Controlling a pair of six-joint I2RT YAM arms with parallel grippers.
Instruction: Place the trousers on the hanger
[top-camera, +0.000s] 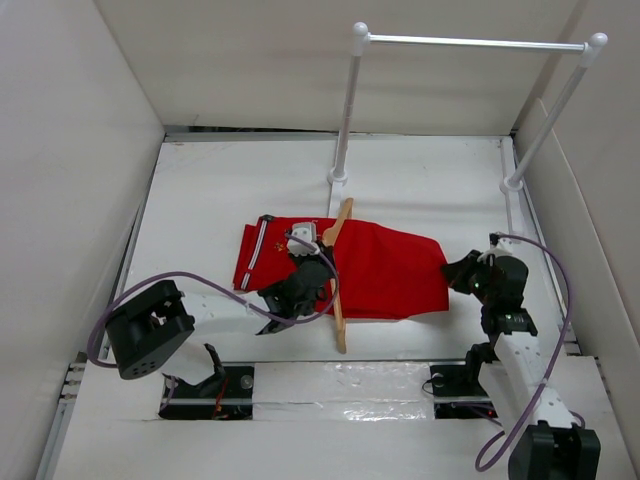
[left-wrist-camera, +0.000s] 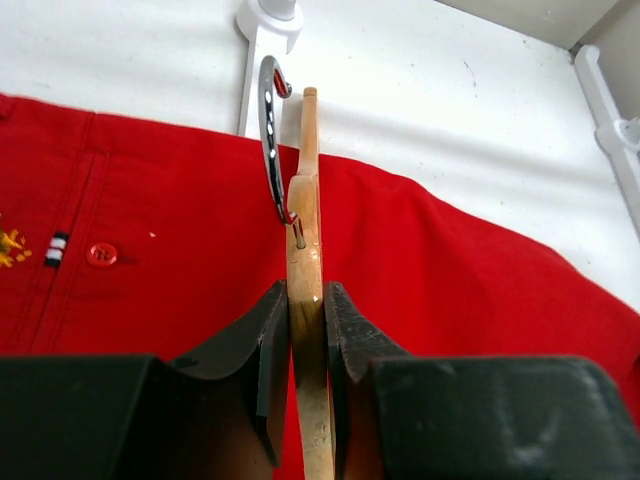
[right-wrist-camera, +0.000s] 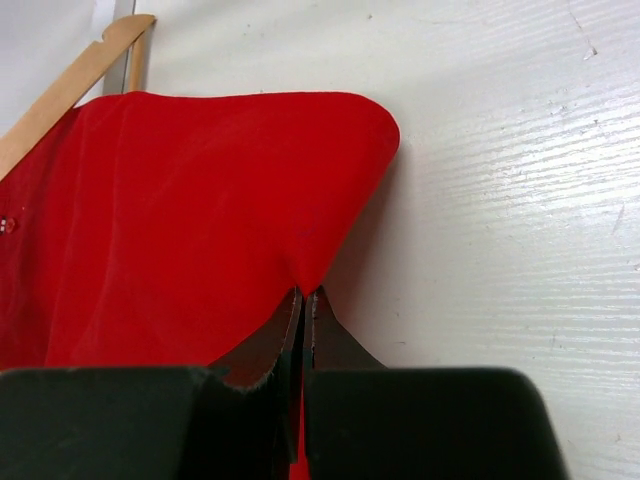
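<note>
White bench (top-camera: 420, 180), white walls all round. Trousers (top-camera: 390, 270) lie across the bench's middle, with the hanger (top-camera: 339, 335) crossing them. Left tool (left-wrist-camera: 305, 295) is clamped narrow on the hanger's wooden neck just below the hook. Right tool (right-wrist-camera: 303, 300) is pinched tight on the trousers' right-hand fold. My worry: that thin pinch lets go and the cloth slides off, or the hanger twists in the clamp. Count: one pair of trousers, one hanger, one clothes rail (top-camera: 470, 42), two tools.

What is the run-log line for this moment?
left gripper: shut on hanger | right gripper: shut on trousers edge | trousers: lying on table, hanger across them
</note>
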